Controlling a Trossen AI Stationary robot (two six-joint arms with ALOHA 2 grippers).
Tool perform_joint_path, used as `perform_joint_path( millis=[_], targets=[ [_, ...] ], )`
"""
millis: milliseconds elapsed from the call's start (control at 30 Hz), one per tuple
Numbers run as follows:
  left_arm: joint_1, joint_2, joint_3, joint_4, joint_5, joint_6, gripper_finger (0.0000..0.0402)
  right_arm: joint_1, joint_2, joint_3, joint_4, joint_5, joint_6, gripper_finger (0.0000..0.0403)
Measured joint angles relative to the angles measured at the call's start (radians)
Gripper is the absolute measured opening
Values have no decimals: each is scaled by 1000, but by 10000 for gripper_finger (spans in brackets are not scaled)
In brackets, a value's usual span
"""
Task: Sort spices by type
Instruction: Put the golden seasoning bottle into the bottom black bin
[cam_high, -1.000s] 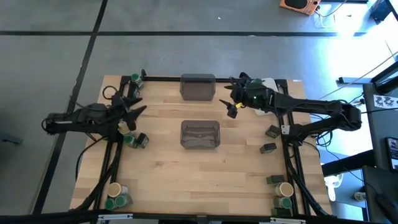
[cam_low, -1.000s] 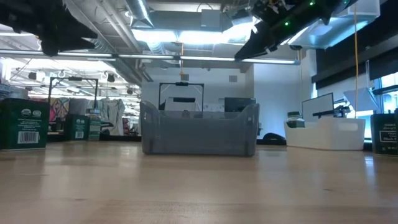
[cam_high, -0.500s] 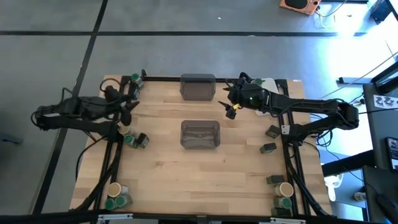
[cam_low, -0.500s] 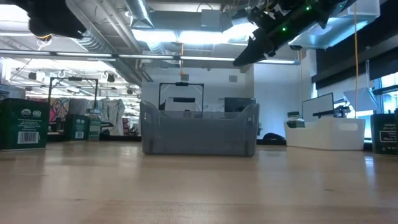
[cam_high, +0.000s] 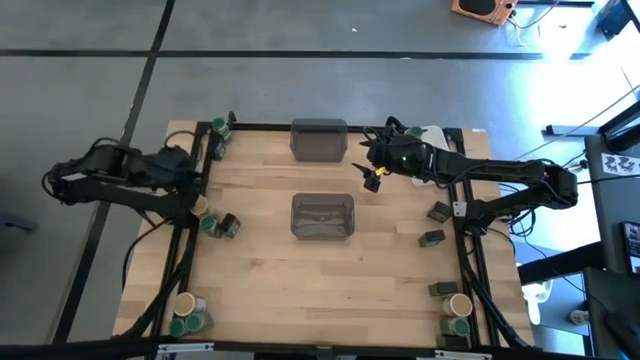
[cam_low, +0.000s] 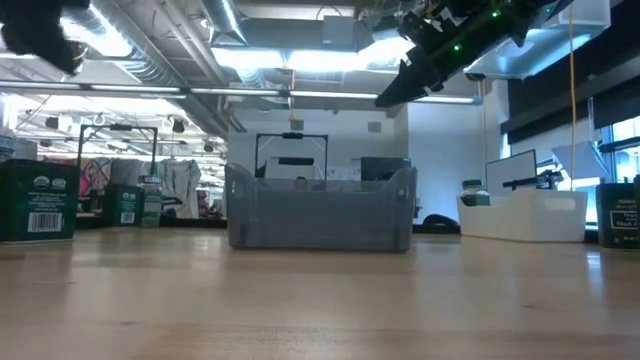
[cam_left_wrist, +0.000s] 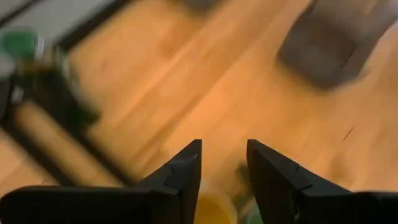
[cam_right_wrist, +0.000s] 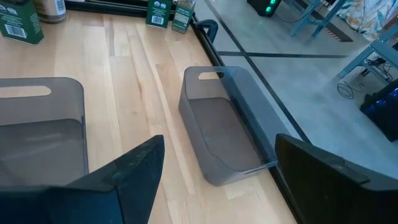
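Bright, even overhead light; ceiling strip lights (cam_low: 300, 55) glare in the low view, near tabletop (cam_low: 320, 310) soft. Left wrist view heavily motion-blurred. Right wrist view sharp; high view sharp, faint shadows.

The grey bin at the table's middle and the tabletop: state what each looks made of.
Grey rectangular bin: likely translucent smoky plastic with a smooth finish; the low view shows the room dimly through its walls. Tabletop: pale wood in jointed strips, matte, with visible grain lines.

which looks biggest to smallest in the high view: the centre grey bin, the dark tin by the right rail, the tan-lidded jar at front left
1. Centre grey bin, clearly largest.
2. Dark tin and tan-lidded jar: they look about the same size from above, so no ranking between them.
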Motion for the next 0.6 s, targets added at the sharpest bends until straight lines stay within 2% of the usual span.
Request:
perform_joint_path(
  millis=[100, 300, 600],
  targets=[
    [0, 39, -1, -100, 22, -47, 103, 0, 0, 0, 0, 0, 0, 305],
    [0, 67, -4, -85, 113, -55, 74, 0, 0, 0, -2, 0, 0, 305],
    [0, 77, -146, -77, 223, -42, 37, 0, 0, 0, -1, 0, 0, 305]
  ],
)
